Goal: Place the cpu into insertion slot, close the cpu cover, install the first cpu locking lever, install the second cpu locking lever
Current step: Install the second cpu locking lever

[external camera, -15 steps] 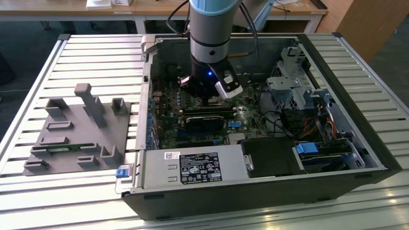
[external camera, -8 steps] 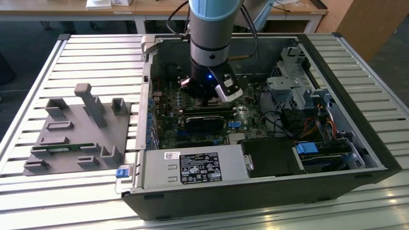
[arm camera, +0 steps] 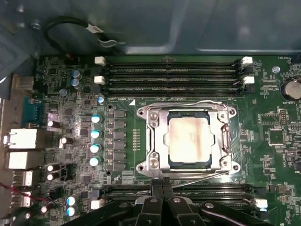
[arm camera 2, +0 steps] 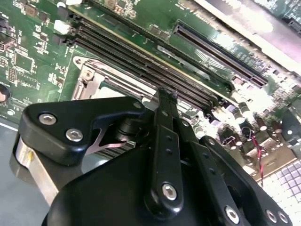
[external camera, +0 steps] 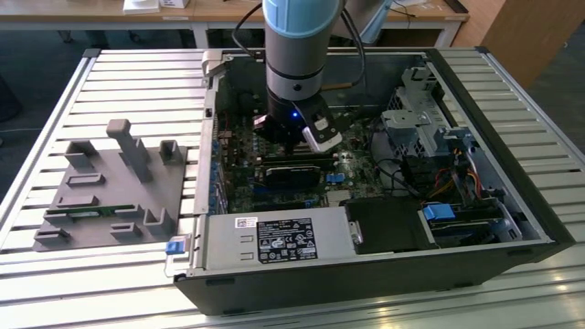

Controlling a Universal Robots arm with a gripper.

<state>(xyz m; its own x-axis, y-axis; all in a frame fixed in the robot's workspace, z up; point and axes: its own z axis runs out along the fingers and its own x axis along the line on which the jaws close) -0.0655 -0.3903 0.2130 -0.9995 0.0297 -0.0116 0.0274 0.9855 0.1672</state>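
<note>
Silvery cover (arm camera: pixel 157 146) lies shut over the cpu (arm camera: pixel 189 139), which sits in the slot (arm camera: pixel 188 162) mid-board between memory-slot rows. Gripper (arm camera: pixel 162 184), fingers pressed together and holding nothing, hovers at the socket's edge. White stickers on the case (external camera: pixel 283 241) are unreadable. Slatted metal table (external camera: pixel 137 82); a wooden desk (external camera: pixel 229 10) stands behind.

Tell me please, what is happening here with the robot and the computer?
A robot arm is working inside an open computer case. Its gripper sits low over the motherboard, at the edge of the processor socket. In the first wrist view the cpu already lies in the insertion slot, and the cpu cover is closed down around it. Thin wire levers run along the socket's sides.
</note>
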